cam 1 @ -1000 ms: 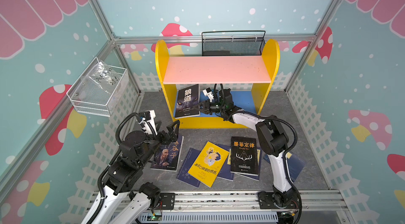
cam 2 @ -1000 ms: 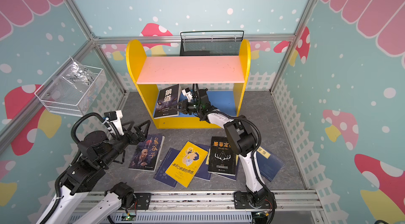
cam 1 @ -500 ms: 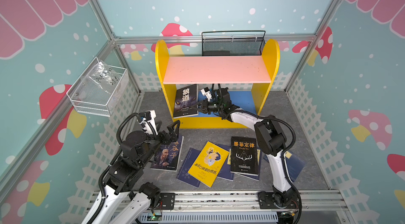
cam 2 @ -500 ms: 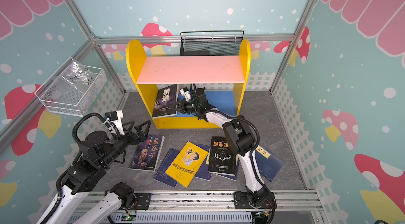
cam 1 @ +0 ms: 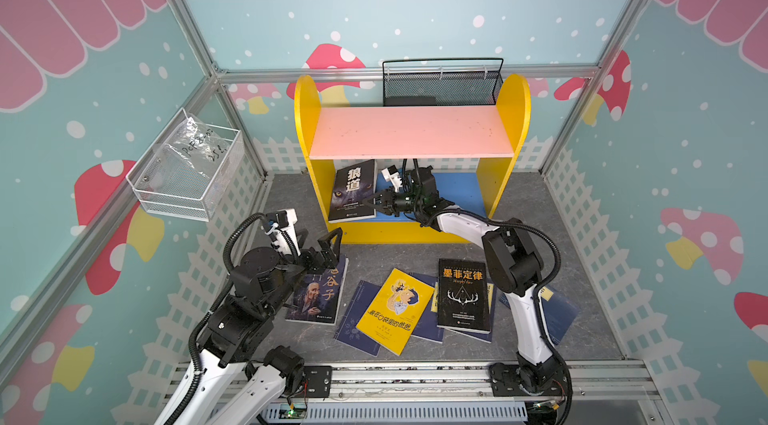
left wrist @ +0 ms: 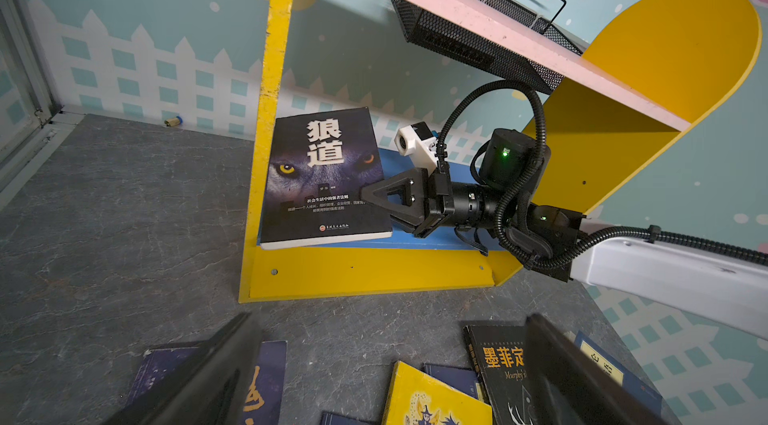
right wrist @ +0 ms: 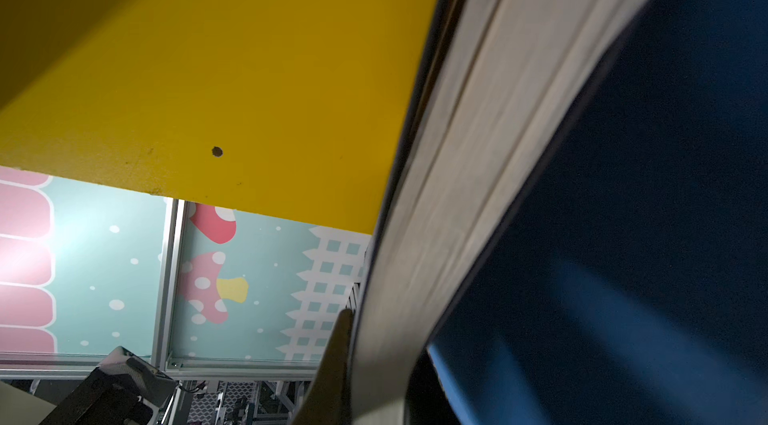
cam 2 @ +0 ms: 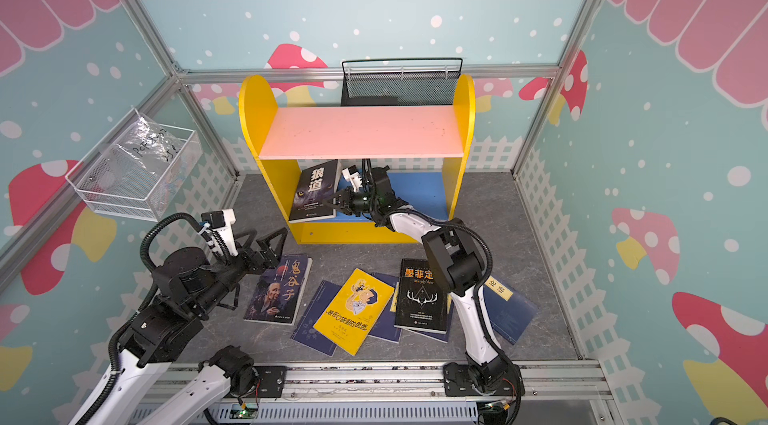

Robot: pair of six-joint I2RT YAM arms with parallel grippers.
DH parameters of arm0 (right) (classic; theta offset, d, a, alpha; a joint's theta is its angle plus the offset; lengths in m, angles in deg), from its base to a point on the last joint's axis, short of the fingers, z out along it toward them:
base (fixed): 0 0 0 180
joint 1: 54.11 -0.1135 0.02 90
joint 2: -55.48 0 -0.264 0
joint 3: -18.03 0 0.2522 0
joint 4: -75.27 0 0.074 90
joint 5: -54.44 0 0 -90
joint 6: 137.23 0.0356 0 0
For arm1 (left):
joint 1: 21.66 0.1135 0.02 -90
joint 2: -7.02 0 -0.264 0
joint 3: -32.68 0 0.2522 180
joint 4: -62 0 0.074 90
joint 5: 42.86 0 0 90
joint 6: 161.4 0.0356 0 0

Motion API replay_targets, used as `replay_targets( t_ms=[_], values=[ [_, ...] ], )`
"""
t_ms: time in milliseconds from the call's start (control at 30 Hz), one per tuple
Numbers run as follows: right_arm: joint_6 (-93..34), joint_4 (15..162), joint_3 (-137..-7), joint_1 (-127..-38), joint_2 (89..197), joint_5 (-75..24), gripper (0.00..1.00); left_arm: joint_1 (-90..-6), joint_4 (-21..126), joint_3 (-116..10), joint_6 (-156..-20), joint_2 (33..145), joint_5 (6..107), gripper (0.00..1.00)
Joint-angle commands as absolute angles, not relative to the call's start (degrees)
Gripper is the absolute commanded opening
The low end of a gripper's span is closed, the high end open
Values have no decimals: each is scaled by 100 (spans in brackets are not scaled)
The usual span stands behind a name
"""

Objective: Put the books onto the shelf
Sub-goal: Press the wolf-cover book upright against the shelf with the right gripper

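The right gripper (cam 1: 372,203) is pressed together on the near edge of the wolf-cover book (cam 1: 351,190). The book stands on the blue lower board (cam 1: 457,190) of the shelf (cam 1: 411,136), straight ahead of the gripper's tips. Its long axis rises tilted rather than upright, and its far edge sits close beside the yellow side panel (cam 1: 306,132).

The left gripper (cam 1: 320,248) hangs spread wide and empty. Just beneath it the old-man book (cam 1: 318,298) lies flat on the floor (cam 1: 374,252), lengthwise toward the shelf. That arm looks the nearer one for it. The yellow cartoon book (cam 1: 392,310) and black antler book (cam 1: 463,296) lie between both arms.
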State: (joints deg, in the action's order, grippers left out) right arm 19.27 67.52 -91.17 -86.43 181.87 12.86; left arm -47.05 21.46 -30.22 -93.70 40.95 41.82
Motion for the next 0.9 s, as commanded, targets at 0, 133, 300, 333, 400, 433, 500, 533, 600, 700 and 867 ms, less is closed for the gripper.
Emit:
replay_targets(
  t_ms=[0, 133, 300, 333, 400, 433, 500, 533, 600, 700, 867],
  values=[
    [1868, 6383, -9286, -8668, 18345, 1056, 0, -4680, 2245, -2951, -9350, 4094, 4226, 100],
    [1895, 6372, -9295, -8669, 18387, 1067, 0, -4680, 2250, -2951, -9355, 4112, 4262, 100],
    [1875, 6421, -9441, -8697, 18515, 1306, 2, -4680, 2267, -2951, -9363, 4130, 4282, 100],
    [1863, 6418, -9467, -8717, 18533, 1342, 2, -4680, 2274, -2952, -9363, 4129, 4277, 100],
    [1792, 6479, -9488, -8740, 18548, 1349, 3, -4680, 2272, -2942, -9368, 4129, 4279, 100],
    [1780, 6487, -9496, -8740, 18547, 1339, 3, -4680, 2275, -2942, -9364, 4129, 4279, 100],
    [1778, 6537, -9496, -8734, 18554, 1320, 3, -4680, 2275, -2932, -9372, 4129, 4280, 100],
    [1780, 6553, -9505, -8742, 18552, 1312, 3, -4680, 2273, -2933, -9378, 4129, 4277, 100],
    [1780, 6621, -9514, -8746, 18558, 1304, 4, -4680, 2275, -2933, -9372, 4114, 4278, 100],
    [1383, 7026, -9584, -8800, 18480, 1195, 16, -4680, 2275, -2920, -9372, 4094, 4216, 100],
    [798, 8001, -9915, -8891, 18392, 852, 31, -4680, 2301, -2864, -9360, 4102, 4102, 100]
  ],
)
